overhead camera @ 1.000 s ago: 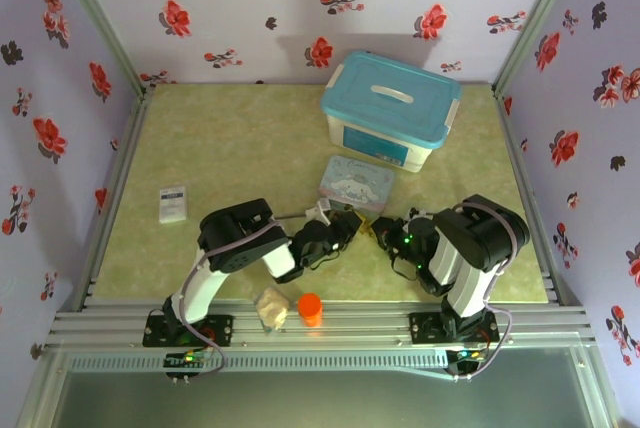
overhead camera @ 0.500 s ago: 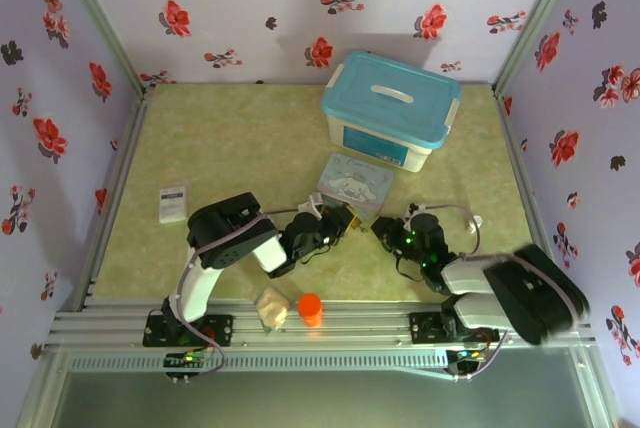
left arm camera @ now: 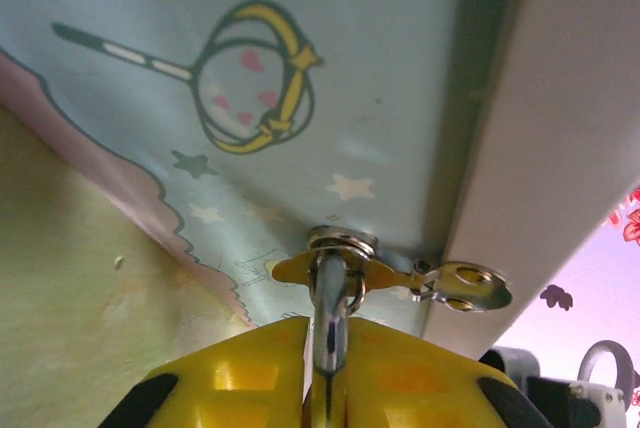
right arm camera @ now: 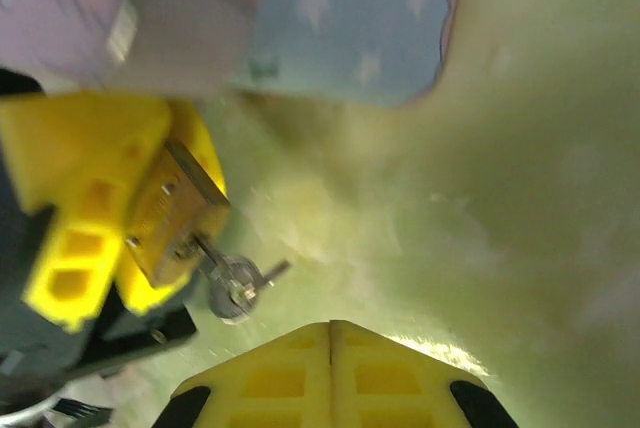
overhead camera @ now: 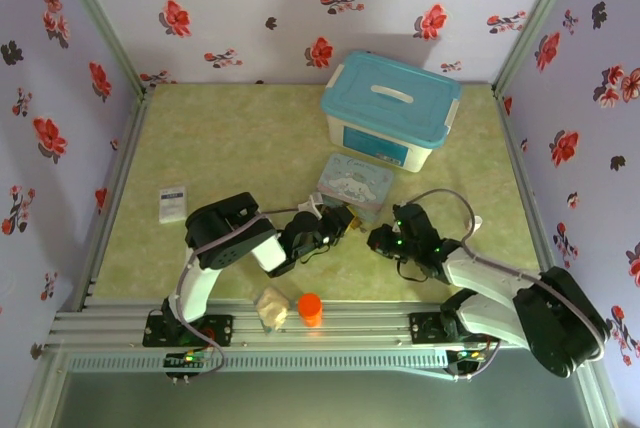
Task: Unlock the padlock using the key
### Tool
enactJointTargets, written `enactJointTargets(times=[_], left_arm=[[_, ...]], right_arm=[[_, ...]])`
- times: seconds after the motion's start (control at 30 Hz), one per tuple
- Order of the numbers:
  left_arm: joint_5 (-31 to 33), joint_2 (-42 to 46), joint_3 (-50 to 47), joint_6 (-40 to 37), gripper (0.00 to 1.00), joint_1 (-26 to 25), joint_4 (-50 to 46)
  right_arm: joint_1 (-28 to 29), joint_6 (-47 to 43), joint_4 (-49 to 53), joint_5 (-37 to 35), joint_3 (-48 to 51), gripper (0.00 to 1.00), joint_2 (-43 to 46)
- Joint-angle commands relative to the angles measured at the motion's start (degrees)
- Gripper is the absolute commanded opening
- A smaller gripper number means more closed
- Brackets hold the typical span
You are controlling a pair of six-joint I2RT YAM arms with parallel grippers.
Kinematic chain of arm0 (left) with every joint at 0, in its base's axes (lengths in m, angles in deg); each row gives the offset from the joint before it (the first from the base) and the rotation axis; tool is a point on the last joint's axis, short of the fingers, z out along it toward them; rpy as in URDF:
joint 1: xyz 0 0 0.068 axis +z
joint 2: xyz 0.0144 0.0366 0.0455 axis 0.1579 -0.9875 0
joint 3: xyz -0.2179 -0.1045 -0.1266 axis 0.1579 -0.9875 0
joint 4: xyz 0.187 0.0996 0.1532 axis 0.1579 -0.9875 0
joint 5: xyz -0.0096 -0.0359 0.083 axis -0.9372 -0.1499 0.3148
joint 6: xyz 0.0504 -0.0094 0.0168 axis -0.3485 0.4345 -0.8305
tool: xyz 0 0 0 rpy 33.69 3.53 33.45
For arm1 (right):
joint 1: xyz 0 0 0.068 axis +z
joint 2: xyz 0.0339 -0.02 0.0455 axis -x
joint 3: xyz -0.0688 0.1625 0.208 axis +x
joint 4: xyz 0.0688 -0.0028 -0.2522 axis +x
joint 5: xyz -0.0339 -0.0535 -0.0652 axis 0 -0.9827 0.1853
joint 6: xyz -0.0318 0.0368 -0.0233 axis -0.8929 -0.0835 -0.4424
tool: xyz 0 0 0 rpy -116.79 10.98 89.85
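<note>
Print on the white card (overhead camera: 173,202) at far left is too small to read. Left end effector (overhead camera: 340,224), drawn slightly leftward since a second ago, clamps the brass padlock (right arm camera: 175,210) just in front of the cartoon tin (overhead camera: 357,183), whose lettering is illegible. The key (right arm camera: 225,278) juts from the padlock. Right end effector (right arm camera: 331,330) has closed empty near the key, its arm now stretched low over the surface (overhead camera: 240,138).

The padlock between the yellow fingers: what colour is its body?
The padlock is brass-gold, seen most clearly in the right wrist view.
</note>
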Motion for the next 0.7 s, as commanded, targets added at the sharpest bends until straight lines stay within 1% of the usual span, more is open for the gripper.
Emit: enactJointTargets(times=[0.0, 0.2, 0.37, 0.47, 0.67], left_arm=[[-0.9, 1.9, -0.6, -0.4, 0.00, 0.6, -0.4], [-1.6, 1.8, -0.1, -0.2, 0.00, 0.2, -0.4], [-3.3, 1.5, 0.0, 0.6, 0.00, -0.7, -0.4], [-3.7, 1.7, -0.1, 0.8, 0.00, -1.9, -0.4], [-4.1, 1.0, 0.9, 1.3, 0.00, -4.2, -0.3]], right_arm=[[1.7, -2.8, 1.5, -1.1, -2.7, 0.00, -1.3], [2.1, -2.7, -2.9, -1.8, -2.5, 0.00, -3.4], [2.1, -4.7, -5.0, -2.0, -5.2, 0.00, -6.6], [2.1, -4.9, -7.7, -1.6, -6.3, 0.00, -7.6], [2.1, -6.4, -9.1, -1.2, -8.7, 0.00, -10.6]])
